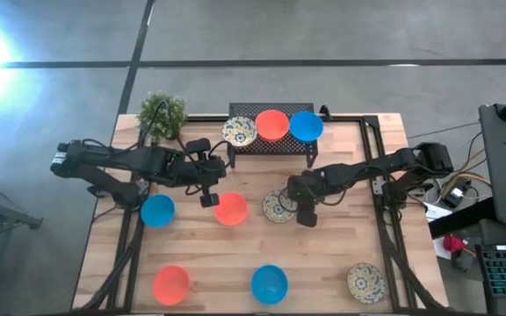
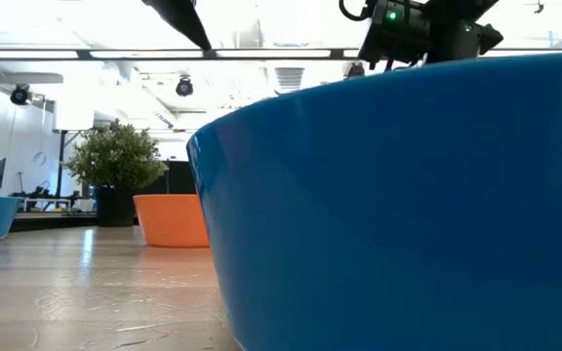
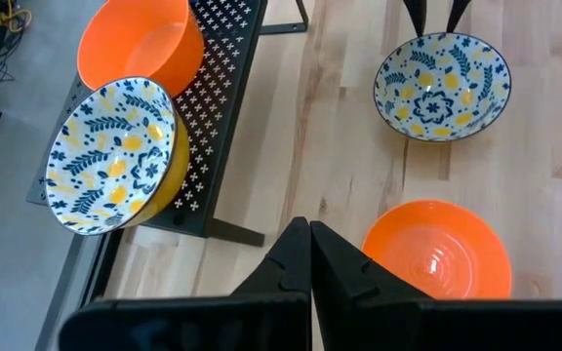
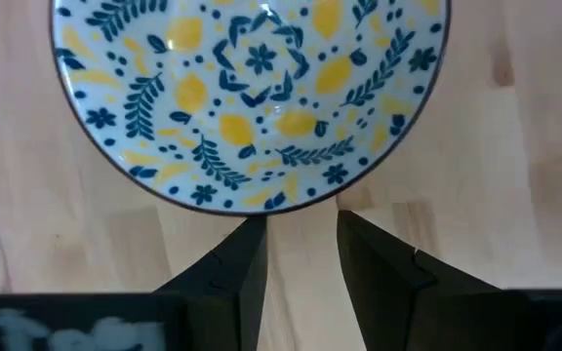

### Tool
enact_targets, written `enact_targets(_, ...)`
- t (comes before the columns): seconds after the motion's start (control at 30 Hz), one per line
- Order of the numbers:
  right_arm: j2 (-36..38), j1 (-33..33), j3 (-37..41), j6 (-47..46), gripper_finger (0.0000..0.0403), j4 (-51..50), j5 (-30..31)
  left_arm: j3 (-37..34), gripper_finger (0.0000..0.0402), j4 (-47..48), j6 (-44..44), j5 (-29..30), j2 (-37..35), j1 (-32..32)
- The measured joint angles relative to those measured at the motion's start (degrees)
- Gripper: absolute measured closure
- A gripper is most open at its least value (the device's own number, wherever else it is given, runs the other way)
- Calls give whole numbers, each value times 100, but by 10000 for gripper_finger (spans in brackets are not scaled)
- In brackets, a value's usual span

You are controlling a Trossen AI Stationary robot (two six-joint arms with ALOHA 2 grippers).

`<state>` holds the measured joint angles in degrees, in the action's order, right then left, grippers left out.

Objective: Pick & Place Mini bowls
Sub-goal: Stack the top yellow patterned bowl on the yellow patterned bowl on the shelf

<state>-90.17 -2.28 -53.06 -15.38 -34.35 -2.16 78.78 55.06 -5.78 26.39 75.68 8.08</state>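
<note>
Three mini bowls sit on the black mesh rack (image 1: 275,145) at the far edge: patterned (image 1: 239,132), orange (image 1: 271,125) and blue (image 1: 306,126). On the table lie several more: blue (image 1: 157,211), orange (image 1: 230,209), patterned (image 1: 278,206), and in the near row orange (image 1: 171,284), blue (image 1: 269,283) and patterned (image 1: 366,283). My right gripper (image 4: 299,244) points down, open, with its fingertips just short of the middle patterned bowl's (image 4: 252,97) right rim. My left gripper (image 3: 310,244) hovers shut above the table, between the blue and orange bowls of the middle row.
A small green potted plant (image 1: 162,112) stands at the far left corner beside the rack. In the low view the near blue bowl (image 2: 398,195) fills most of the picture. Bare wood lies between the middle row and the near row of bowls.
</note>
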Motion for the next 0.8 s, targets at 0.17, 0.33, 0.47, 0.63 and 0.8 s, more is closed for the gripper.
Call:
enact_targets(0.17, 0, -1, 0, 10, 283, 251, 2, 0, 401, 1, 0, 0, -2, 0)
enact_targets(0.33, 0, 0, 0, 9, 284, 605, 21, 2, 402, 1, 0, 0, -2, 0)
enact_targets(0.47, 0, 4, 0, 26, 282, 680, 37, 2, 401, 1, 0, 0, -3, 0)
enact_targets(0.63, 44, 4, 0, 93, 286, 615, 38, 2, 401, 1, -21, 0, -4, 0)
enact_targets(0.8, 389, 2, -72, 254, 285, 371, 36, -17, 402, -8, -35, -1, -7, 0)
